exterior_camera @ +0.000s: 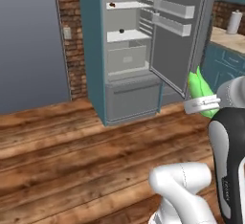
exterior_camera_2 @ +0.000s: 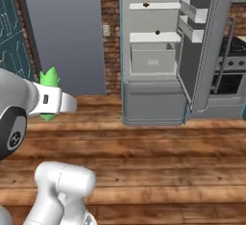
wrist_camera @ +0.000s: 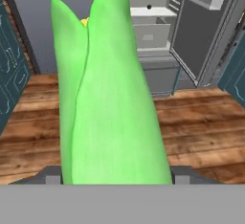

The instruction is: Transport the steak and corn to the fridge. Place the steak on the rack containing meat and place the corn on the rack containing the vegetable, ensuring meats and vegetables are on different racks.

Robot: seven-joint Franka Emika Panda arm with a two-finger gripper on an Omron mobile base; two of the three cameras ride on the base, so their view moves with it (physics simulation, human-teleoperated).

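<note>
The corn (wrist_camera: 112,98) is clamped in the gripper (wrist_camera: 115,175), husk tips pointing away from the hand, held in the air above the wooden floor (exterior_camera: 72,151) and well apart from the fridge (exterior_camera: 127,50). The fridge door (exterior_camera: 182,31) stands open. The meat (exterior_camera: 112,4) sits on the higher white shelf (exterior_camera: 127,5); the vegetable (exterior_camera: 121,30) sits on the shelf below.

The corn (exterior_camera_2: 48,82) juts up behind the wrist, well apart from the open fridge (exterior_camera_2: 158,75).
</note>
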